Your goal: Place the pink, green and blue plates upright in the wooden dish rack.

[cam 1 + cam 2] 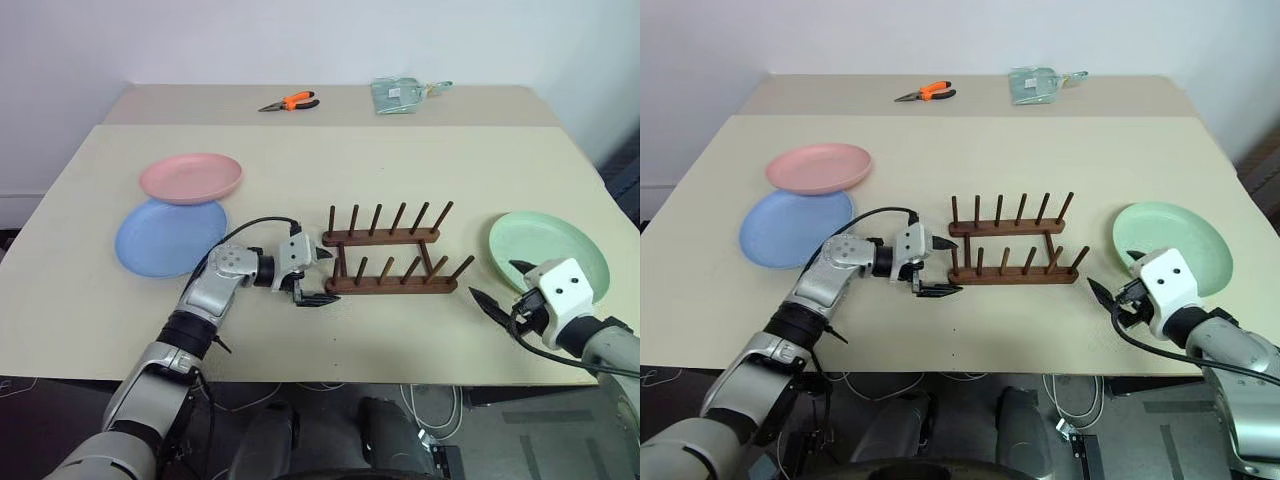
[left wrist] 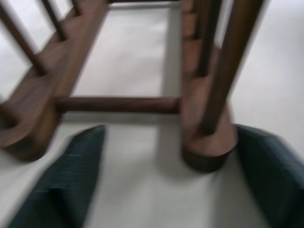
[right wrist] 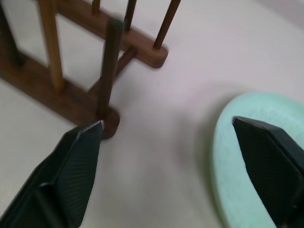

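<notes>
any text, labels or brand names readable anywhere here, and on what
None can be read.
The clear packet at the table's far edge may carry print, but it is too small to make out.
The orange-handled pliers, the plates and the wooden dish rack show no markings.

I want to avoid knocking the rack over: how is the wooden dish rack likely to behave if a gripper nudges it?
The wooden dish rack looks rigid: solid rails joined by a crossbar. It is small and open-framed, so probably light, and it would likely slide on the smooth table rather than resist. Its two spread rails sit low, so tipping seems unlikely unless pushed high on the pegs.
</notes>
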### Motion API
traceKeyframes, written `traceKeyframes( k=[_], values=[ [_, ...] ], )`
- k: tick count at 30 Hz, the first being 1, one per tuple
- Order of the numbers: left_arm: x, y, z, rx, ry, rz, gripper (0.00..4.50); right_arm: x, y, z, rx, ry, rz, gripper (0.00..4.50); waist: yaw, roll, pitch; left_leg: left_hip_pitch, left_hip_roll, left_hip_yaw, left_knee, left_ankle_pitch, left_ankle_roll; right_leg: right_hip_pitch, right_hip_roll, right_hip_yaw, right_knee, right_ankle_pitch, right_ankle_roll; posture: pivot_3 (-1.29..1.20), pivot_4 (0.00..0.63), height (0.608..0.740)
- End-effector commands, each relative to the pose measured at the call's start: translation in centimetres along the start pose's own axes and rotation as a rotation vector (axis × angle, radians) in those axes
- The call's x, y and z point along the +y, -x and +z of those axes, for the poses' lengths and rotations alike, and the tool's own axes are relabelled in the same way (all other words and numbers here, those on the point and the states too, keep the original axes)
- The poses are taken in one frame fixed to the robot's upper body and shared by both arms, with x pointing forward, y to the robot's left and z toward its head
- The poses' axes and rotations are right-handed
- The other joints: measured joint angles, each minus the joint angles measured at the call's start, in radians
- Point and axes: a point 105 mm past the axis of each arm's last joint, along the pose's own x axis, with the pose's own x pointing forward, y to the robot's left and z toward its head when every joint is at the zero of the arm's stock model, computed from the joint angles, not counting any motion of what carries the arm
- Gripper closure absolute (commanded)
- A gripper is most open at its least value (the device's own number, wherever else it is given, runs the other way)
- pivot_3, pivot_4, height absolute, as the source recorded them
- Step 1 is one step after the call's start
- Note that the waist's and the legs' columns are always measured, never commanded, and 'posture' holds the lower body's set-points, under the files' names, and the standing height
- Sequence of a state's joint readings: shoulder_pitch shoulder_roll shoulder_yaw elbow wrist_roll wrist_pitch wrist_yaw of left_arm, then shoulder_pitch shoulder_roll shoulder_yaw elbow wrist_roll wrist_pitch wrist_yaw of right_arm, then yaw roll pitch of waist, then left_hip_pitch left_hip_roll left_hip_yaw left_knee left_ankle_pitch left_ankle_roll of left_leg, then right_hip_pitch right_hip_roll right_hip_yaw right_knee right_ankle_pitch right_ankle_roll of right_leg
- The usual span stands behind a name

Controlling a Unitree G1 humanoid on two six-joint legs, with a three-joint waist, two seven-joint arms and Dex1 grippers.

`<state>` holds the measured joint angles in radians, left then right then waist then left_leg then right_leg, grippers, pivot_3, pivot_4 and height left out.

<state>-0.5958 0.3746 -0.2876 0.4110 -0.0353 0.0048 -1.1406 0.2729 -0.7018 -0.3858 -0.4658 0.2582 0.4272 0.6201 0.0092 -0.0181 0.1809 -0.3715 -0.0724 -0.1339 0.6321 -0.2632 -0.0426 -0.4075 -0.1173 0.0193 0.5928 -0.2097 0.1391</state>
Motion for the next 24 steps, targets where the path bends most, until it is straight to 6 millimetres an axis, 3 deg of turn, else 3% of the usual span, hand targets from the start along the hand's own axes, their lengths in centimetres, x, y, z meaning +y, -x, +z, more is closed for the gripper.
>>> traceKeyframes(
  k=[1,3,6,8,12,15,20,24],
  values=[
    [-1.2,2.5,-1.7,0.068,0.084,-0.018,0.22,1.4,0.7,0.3,0.007,0.027,0.092,1.86,-0.006,0.001,0.0,0.0,0.0,0.0,0.0,0.0,0.0,0.0,0.0,0.0,0.0,0.0,0.0,0.0,0.15,0.74],
    [-3.0,3.3,-1.5,0.072,0.124,-0.085,0.99,2.7,0.6,0.1,0.018,0.024,0.152,2.85,-0.014,0.001,-0.001,0.001,0.001,0.0,-0.001,0.0,0.0,0.0,0.0,0.0,0.001,0.0,0.0,0.0,0.15,0.74],
    [-6.0,3.3,-0.6,0.045,0.183,-0.171,2.52,4.3,-0.2,-0.4,0.038,0.02,0.203,4.46,-0.022,0.002,-0.002,0.001,0.002,0.0,-0.001,0.0,0.0,0.0,0.001,0.0,0.001,-0.002,-0.003,0.0,0.15,0.74],
    [-6.8,2.2,0.2,0.023,0.198,-0.151,3.48,5.0,-0.9,-1.2,0.068,0.029,0.214,4.5,-0.019,0.003,-0.002,0.0,0.002,0.0,0.0,0.0,0.0,0.0,-0.001,0.0,0.001,-0.003,-0.003,0.0,0.15,0.74],
    [-6.2,-0.4,-0.2,0.053,0.109,-0.013,3.48,5.0,-2.7,-1.9,0.094,0.057,0.158,4.5,0.007,0.003,-0.002,-0.001,0.001,0.0,0.002,0.0,0.0,0.001,-0.002,0.0,-0.001,-0.003,-0.003,0.0,0.15,0.74],
    [-3.2,-2.0,-1.2,0.089,0.166,0.219,3.48,4.6,-4.7,-2.0,0.098,0.091,0.087,4.5,0.011,0.001,-0.005,0.0,0.0,-0.001,0.003,0.0,0.0,0.003,-0.002,0.0,-0.002,-0.003,-0.003,0.0,0.15,0.74],
    [0.0,-2.6,-1.4,0.091,0.213,0.409,3.48,3.0,-7.9,-1.3,0.08,0.099,-0.043,4.5,0.001,-0.002,-0.009,0.001,0.0,-0.001,0.006,0.0,0.0,0.004,-0.001,-0.001,0.0,-0.002,-0.004,0.0,0.15,0.74],
    [1.1,-2.6,-1.5,0.087,0.22,0.456,3.48,2.7,-9.4,-0.4,0.05,0.116,-0.055,4.5,0.0,-0.001,-0.009,0.001,0.0,-0.001,0.005,0.0,0.0,0.003,0.0,-0.001,0.002,-0.002,-0.004,0.0,0.15,0.74]
  ],
)
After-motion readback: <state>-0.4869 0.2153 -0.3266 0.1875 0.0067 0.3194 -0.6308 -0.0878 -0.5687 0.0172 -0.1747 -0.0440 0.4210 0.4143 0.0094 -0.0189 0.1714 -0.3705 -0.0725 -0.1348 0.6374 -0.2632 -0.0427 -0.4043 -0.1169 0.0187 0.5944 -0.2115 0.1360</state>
